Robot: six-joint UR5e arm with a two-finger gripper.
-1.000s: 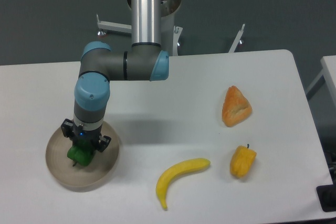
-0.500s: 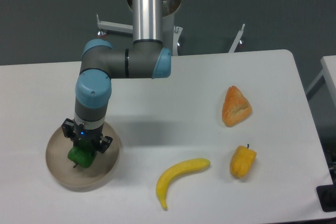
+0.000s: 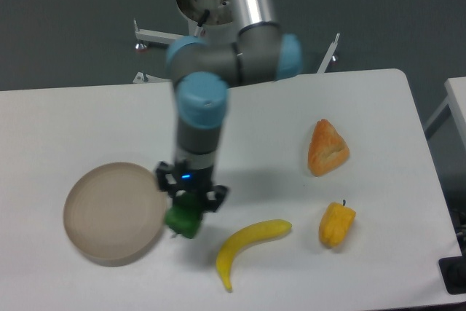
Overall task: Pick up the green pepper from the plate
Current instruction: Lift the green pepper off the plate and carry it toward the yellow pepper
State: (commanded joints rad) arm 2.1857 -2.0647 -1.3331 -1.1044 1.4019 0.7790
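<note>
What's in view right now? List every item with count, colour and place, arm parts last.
green pepper: one, bright green, held in the gripper just right of the plate, off it
plate: one, beige-tan, front left of the table, nothing on it
banana: one, yellow, front centre, right of the pepper
yellow-orange pepper: one, front right
pastry: one, orange-tan, right side, behind the yellow-orange pepper
table: one, white
arm: one, grey with blue joints, reaching down from the back
gripper: one, black, shut on the green pepper
</note>
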